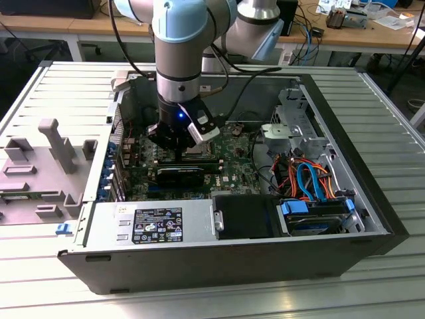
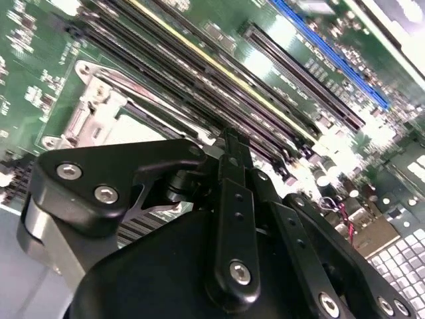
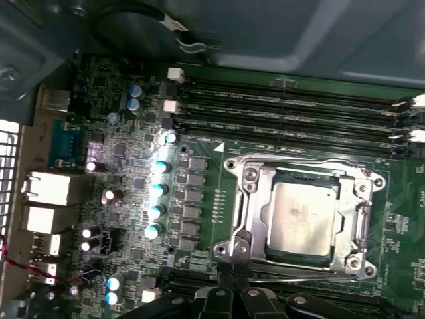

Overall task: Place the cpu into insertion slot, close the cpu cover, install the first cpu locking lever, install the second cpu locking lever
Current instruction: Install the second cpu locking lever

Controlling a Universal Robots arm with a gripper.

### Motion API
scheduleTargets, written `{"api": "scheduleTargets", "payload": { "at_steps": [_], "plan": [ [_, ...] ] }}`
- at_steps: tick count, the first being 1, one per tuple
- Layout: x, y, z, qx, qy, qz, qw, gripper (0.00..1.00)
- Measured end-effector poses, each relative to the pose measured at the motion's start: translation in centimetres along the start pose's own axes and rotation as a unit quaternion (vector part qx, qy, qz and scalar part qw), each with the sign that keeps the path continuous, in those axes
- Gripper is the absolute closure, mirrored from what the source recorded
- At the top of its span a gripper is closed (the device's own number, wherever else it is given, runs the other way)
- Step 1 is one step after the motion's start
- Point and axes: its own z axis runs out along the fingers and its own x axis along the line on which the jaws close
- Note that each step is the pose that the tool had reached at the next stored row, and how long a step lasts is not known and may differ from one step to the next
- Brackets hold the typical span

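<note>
The chip (image 3: pixel 302 216) sits flat in its socket on the green board (image 3: pixel 199 143), its dull grey top showing through the window of the metal cover (image 3: pixel 247 199), which lies closed over it in the first wrist view. Thin wire levers run along the socket's edges; whether either one is latched under its hook is hard to tell. The long black memory slots (image 3: pixel 285 113) lie just beside the socket.

In the exterior view the tool (image 1: pixel 180 147) hangs low inside the open computer case (image 1: pixel 372 199), right over the socket area of the board (image 1: pixel 232 174). In the second wrist view the tool (image 2: pixel 229 143) has its fingers drawn together with no gap and nothing visible between them, so it looks clenched and empty, its tip near the socket's edge.

The chip looks light, stiff and fragile, safest held by its edges. The cover is thin springy sheet metal, best pushed at its frame. The levers are probably stiff and slippery, calling for contact near their free ends.
</note>
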Motion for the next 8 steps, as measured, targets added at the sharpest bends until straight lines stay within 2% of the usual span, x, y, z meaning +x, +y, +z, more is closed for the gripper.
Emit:
{"api": "scheduleTargets", "payload": {
  "at_steps": [8],
  "plan": [
    [0.20, 0.02, 0.01, -0.0005, -0.0002, -0.003, 1.0000, 0.89]
  ]
}}
